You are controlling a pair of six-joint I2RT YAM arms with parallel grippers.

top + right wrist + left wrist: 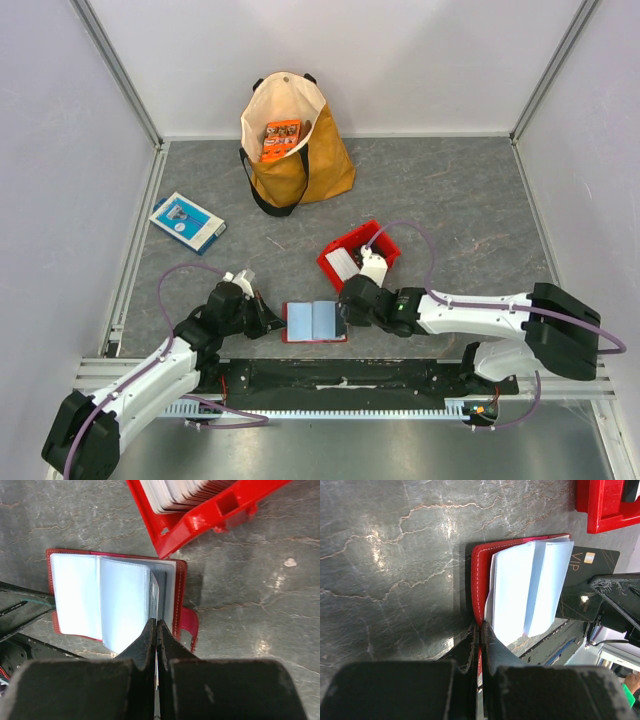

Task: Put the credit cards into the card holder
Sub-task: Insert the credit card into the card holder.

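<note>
Near edge of worktop [450,200], centre: card holder [315,322], open flat, clear sleeves up.
- Left claw [480,627] pinching its red edge.
- Right claw [156,624] pressed together on dark credit card [590,587] at sleeve side.
- Card likely light, stiff, slick; best held by short edge.
- Holder likely floppy, prone to sliding.
- Spare cards [170,492] in red bin [200,525].
- Whether card tip has entered pocket: cannot tell.
</note>
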